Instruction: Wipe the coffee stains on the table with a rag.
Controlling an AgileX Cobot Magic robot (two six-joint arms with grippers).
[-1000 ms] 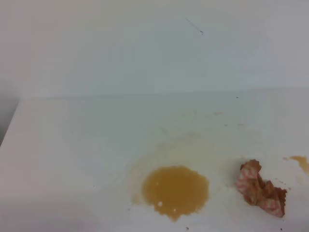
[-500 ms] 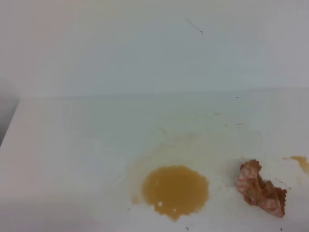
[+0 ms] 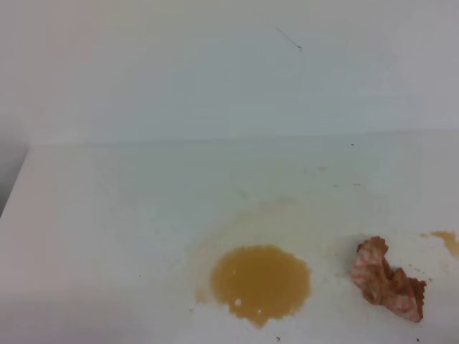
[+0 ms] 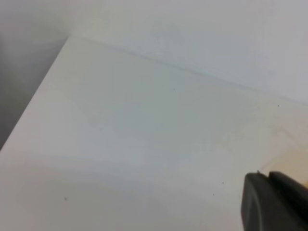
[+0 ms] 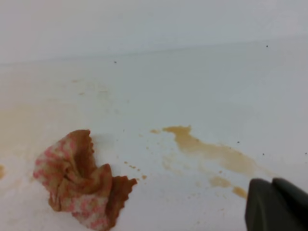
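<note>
On the white table (image 3: 107, 215) a large roundish amber coffee stain (image 3: 260, 283) sits near the front, with a faint tan halo around it. To its right lies the rag (image 3: 387, 287), a crumpled pink-and-white wad stained brown, with nothing holding it. A small brown blotch (image 3: 446, 240) lies further right. The right wrist view shows the rag (image 5: 82, 180) at lower left and this blotch as a streak (image 5: 211, 151). My right gripper (image 5: 272, 182) is shut and empty, right of both. My left gripper (image 4: 268, 174) is shut over bare table (image 4: 120, 134).
A plain white wall (image 3: 215, 72) rises behind the table. The table's left edge (image 3: 14, 186) drops into a dark gap. Small brown droplets (image 5: 132, 167) dot the surface between the rag and the streak.
</note>
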